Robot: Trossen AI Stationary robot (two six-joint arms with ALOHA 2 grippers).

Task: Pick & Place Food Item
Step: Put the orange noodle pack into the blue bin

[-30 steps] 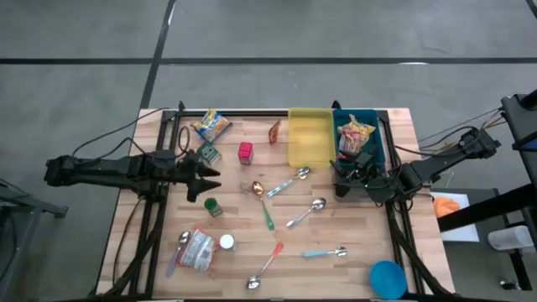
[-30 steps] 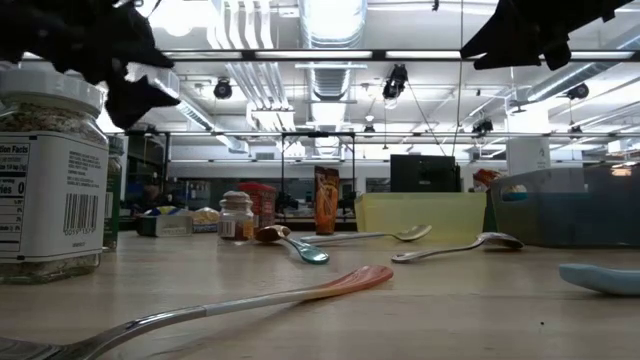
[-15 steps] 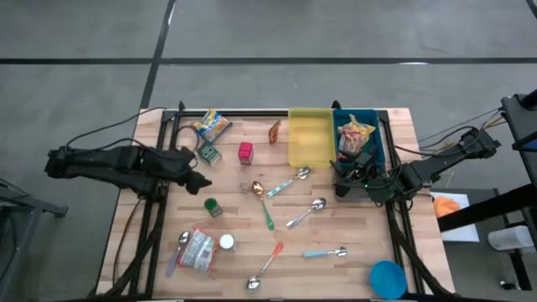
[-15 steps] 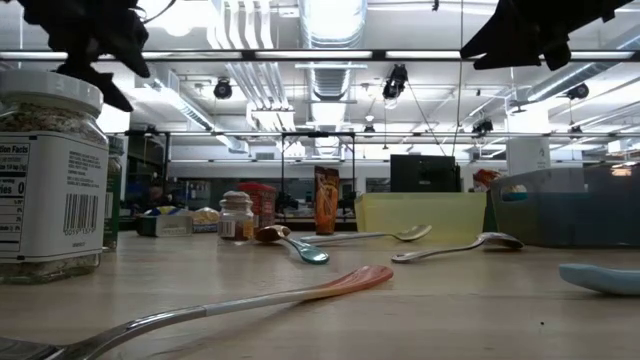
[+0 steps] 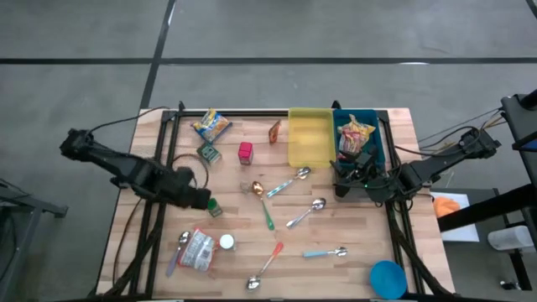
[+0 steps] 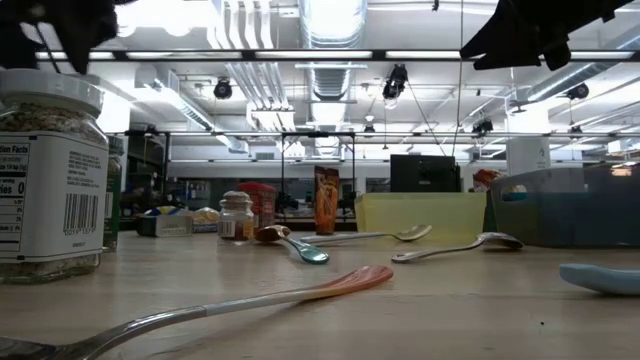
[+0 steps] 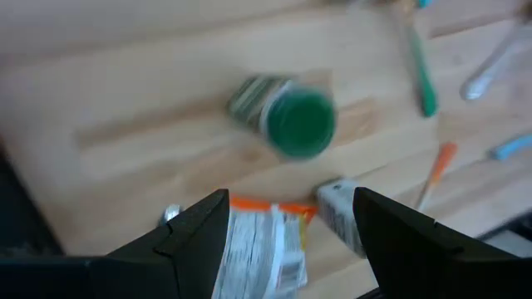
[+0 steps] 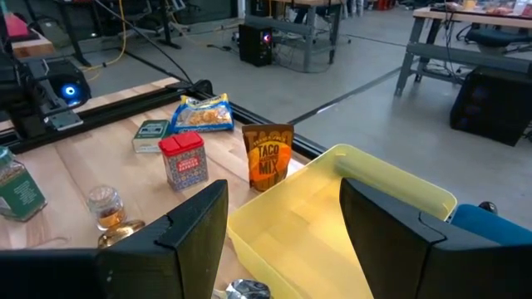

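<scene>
My left gripper (image 5: 200,200) (image 7: 291,199) hangs open over the table's left middle, pointing steeply down. It touches nothing. Just beyond its fingers a green-lidded jar (image 5: 213,206) (image 7: 291,120) stands upright on the wood. An orange-and-white packet (image 5: 199,249) (image 7: 259,242) and a white-capped jar (image 5: 226,243) (image 7: 339,218) lie toward the near edge. My right gripper (image 5: 340,183) (image 8: 283,191) waits open in the air at the right, by the yellow bin (image 5: 309,138) (image 8: 332,208).
A snack bag (image 5: 210,126), green box (image 5: 208,153), red box (image 5: 245,152) and taco mix packet (image 5: 274,132) sit at the far left. Several spoons (image 5: 289,180) lie mid-table. A blue bin (image 5: 379,143) holds snack packs; a blue bowl (image 5: 388,278) sits near right.
My left gripper has swung toward the table's near edge. It has tipped from nearly level to pointing steeply down, and it has rolled. It now hangs by the green-lidded jar, its fingers still apart. Nothing on the table has moved.
</scene>
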